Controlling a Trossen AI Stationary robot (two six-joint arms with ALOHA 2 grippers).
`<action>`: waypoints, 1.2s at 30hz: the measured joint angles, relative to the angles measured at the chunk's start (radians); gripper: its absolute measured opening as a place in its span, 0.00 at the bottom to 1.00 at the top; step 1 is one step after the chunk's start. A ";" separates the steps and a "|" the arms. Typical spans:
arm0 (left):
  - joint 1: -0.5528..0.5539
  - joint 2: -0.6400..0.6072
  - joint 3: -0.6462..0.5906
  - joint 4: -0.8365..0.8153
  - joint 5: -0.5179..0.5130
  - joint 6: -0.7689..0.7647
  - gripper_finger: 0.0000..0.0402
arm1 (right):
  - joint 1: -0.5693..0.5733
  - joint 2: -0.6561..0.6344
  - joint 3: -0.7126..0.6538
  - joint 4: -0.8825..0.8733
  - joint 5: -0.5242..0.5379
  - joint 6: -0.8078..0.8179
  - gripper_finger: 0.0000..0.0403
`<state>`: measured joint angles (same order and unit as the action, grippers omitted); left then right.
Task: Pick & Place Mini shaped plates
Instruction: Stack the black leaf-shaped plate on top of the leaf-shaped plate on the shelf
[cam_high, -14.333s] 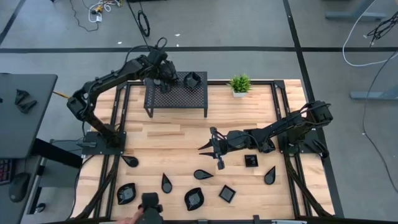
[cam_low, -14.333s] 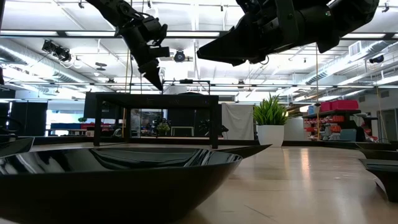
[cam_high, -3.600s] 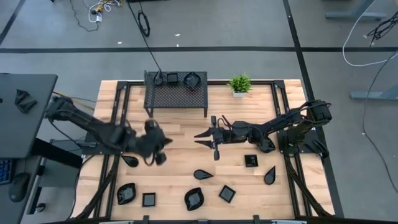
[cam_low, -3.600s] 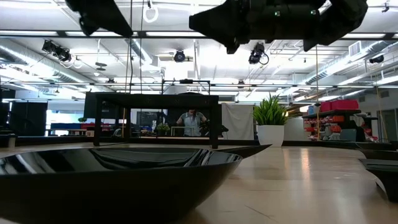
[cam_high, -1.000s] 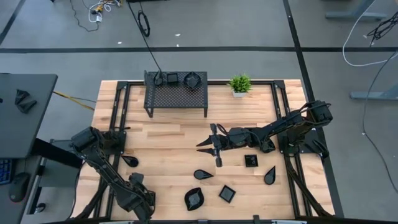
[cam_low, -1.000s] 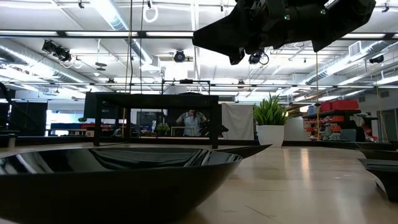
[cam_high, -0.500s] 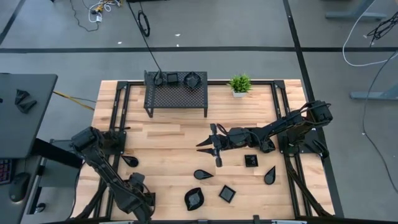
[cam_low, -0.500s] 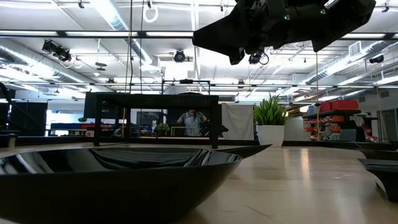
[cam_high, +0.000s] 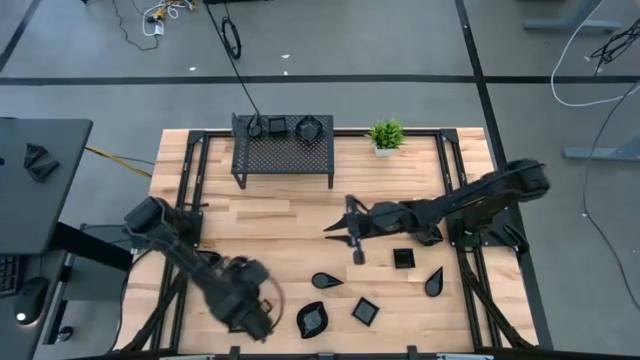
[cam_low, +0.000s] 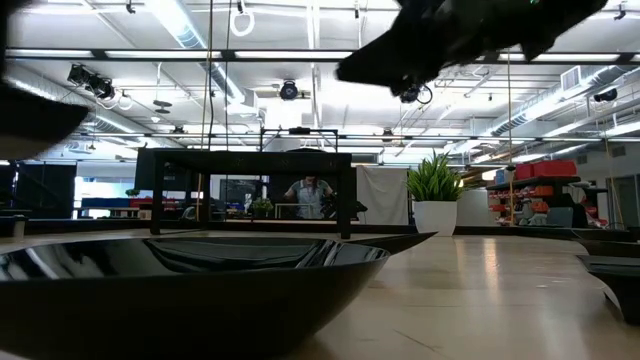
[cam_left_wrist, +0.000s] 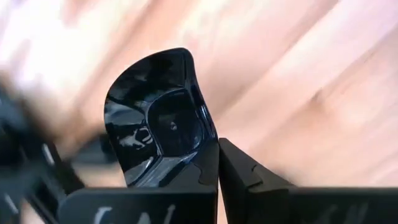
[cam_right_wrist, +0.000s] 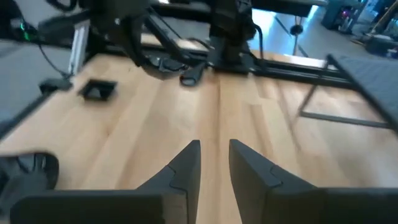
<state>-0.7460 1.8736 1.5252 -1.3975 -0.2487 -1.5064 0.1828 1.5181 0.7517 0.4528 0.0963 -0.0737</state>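
Plate-carrying left gripper (cam_high: 250, 305), lower left of the high view, is clamped on one rounded mini plate (cam_left_wrist: 157, 121) by its rim (a thin, glossy hold); a fast swing toward the mesh rack (cam_high: 283, 152) at upper centre could slip it. Right gripper (cam_high: 352, 232) hovers mid-table, fingers parted, empty.

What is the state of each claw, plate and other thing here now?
Left claw, shut on the held plate's rim.
Held plate, pinched by its rim.
Right claw, open, empty, above the table's middle.
Rack, upright, three plates on top.
Wavy plate, flat on the table, free.
Potted plant, upright.
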 joint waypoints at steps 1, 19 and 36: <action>0.024 0.000 0.010 0.001 -0.021 0.079 0.01 | -0.001 -0.040 0.000 -0.058 0.002 -0.018 0.21; 0.333 -0.002 0.198 0.363 0.096 1.437 0.01 | 0.032 -0.231 0.000 -0.309 -0.369 -0.134 0.39; 0.335 -0.001 0.198 0.445 0.115 1.473 0.01 | 0.066 -0.098 0.000 -0.093 -0.375 -0.341 0.54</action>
<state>-0.4107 1.8725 1.7229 -0.9525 -0.1337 -0.0335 0.2485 1.4204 0.7521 0.3595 -0.2790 -0.4148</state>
